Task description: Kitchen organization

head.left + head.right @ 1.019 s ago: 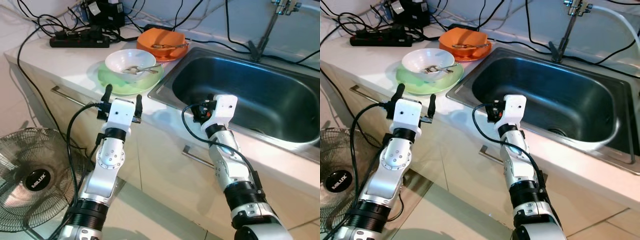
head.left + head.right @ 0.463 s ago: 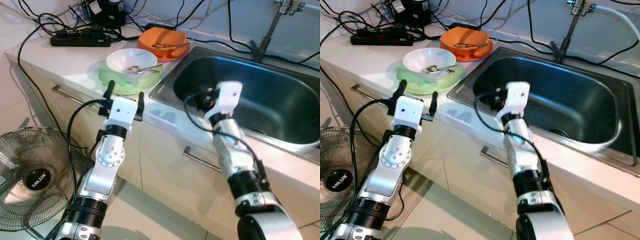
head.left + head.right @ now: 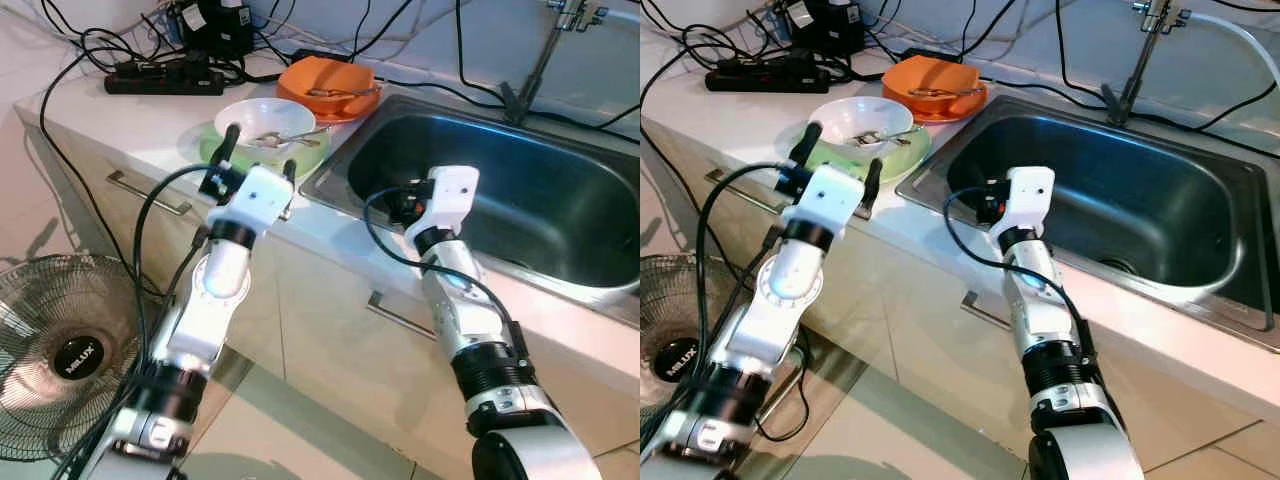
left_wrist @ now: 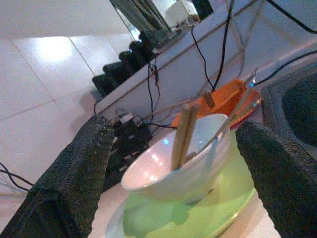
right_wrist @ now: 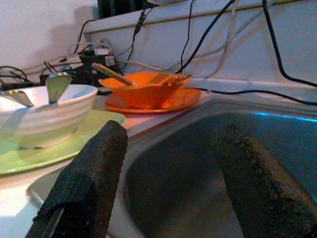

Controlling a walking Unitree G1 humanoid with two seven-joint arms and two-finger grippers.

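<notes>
A white bowl holding metal cutlery sits on a green plate on the counter, left of the steel sink. Behind it, an orange bowl rests on an orange plate. My left gripper is open at the counter's front edge, its fingers spread on either side of the white bowl and just short of it. My right gripper is open and low at the sink's left rim, its fingers pointing toward the orange bowl.
A black power strip and tangled cables lie at the counter's back left. The faucet rises behind the sink. Below the counter are cabinet drawers with bar handles. A floor fan stands to the left.
My left arm has lifted and reached forward, bringing its open gripper up to the green plate and white bowl. My right gripper has shifted slightly at the sink rim.
</notes>
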